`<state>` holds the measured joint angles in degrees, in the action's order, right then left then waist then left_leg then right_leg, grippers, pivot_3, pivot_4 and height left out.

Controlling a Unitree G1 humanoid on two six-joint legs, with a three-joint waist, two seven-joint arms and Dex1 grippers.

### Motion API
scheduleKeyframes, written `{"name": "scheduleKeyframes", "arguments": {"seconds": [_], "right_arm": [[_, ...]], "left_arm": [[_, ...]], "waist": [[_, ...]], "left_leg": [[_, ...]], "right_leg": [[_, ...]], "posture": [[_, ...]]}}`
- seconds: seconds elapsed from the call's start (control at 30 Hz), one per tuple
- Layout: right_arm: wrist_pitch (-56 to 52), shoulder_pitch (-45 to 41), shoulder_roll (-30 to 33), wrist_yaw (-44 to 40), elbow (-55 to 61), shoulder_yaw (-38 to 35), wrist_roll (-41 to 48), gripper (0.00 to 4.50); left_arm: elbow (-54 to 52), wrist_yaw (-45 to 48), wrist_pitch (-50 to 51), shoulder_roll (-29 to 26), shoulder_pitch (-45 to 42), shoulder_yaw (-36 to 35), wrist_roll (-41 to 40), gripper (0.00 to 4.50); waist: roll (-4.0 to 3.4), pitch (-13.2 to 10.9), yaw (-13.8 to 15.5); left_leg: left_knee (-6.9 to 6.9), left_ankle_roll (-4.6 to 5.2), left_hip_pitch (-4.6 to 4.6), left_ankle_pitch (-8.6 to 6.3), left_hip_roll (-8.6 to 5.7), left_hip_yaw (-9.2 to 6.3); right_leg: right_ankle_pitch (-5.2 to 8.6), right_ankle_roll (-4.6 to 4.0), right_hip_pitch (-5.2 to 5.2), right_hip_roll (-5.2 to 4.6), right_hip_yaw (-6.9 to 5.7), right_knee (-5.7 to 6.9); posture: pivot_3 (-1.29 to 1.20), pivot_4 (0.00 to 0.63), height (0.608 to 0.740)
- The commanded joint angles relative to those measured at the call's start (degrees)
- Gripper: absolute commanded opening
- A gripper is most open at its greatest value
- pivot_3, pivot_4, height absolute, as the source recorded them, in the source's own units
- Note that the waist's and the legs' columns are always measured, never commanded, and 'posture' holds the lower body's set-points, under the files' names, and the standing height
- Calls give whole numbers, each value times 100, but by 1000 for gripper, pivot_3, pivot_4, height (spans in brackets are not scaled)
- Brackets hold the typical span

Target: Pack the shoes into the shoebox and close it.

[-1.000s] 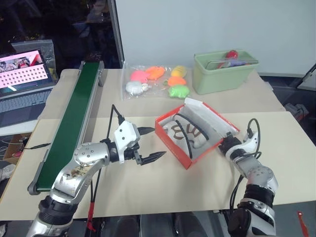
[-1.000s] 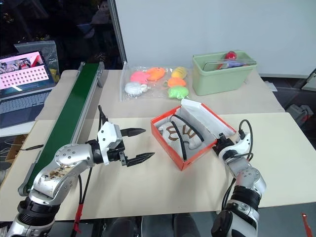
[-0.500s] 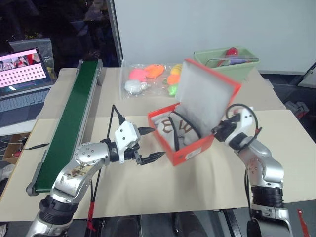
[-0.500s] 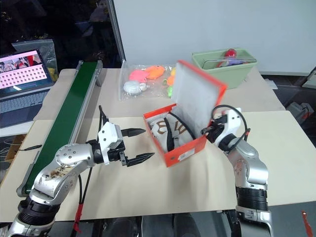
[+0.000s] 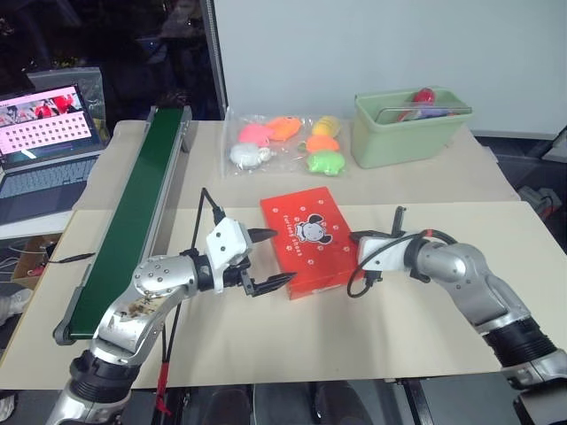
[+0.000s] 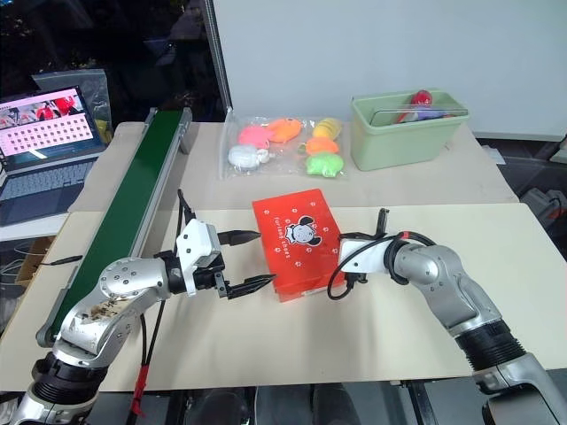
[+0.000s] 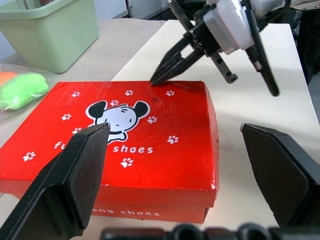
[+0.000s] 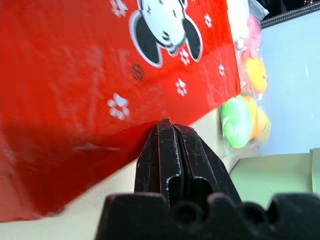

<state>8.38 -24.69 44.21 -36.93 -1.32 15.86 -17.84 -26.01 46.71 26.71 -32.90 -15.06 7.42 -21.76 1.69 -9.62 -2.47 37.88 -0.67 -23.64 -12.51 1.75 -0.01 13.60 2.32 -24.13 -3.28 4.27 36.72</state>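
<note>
Right pincer [image 7: 159,76] at flat red cardboard shoebox [image 7: 135,131]

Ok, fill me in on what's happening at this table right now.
The robot is finishing packing a shoebox. The red box lies on the table with its lid down, mouse mark facing up. The right gripper, fingers shut, has its tips at the lid's edge on the robot's right side. The left gripper hangs open just beside the box's near left corner, holding nothing. A bag of soft toys and a green bin sit further back.
</note>
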Motion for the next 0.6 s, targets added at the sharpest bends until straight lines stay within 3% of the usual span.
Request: {"name": "scheduleKeyframes", "arguments": {"seconds": [0.03,0.13,0.3,0.37,0.6], "right_arm": [[-452,-366,-265,-349,469,-325,580,78],[-1282,-576,-610,-755,813,-418,1250,78],[-4345,-1502,-2246,-435,1077,-1286,3519,78],[-4840,-1670,-2442,-263,733,-1200,3439,78],[-4368,-1303,-2468,-422,-250,-442,2928,78]], "left_arm": [[-102,34,5,-95,-48,-128,-59,4500],[-57,54,-19,-139,-48,-155,-58,4500],[-71,32,-8,-136,-40,-122,-59,4500],[-85,22,-10,-129,-39,-111,-54,4500],[-104,-65,-29,-132,-20,-166,-22,4500]], "waist": [[0,0,-10],[0,0,-2],[1,-1,-25],[0,-1,0],[9,4,142]], "left_leg": [[0,0,0,0,2,-2],[0,0,-1,0,2,-3],[1,0,1,0,7,-5],[1,0,1,0,7,-8],[1,0,-20,0,-4,-14]], "right_leg": [[0,-1,-1,1,0,1],[0,-2,-2,1,-1,4],[-2,-6,-4,4,-1,12],[-2,-8,-7,4,-3,24],[-1,-9,-13,-8,-23,3]], "posture": [[0,150,729],[0,150,729],[0,150,729],[0,150,729],[0,150,729]]}}
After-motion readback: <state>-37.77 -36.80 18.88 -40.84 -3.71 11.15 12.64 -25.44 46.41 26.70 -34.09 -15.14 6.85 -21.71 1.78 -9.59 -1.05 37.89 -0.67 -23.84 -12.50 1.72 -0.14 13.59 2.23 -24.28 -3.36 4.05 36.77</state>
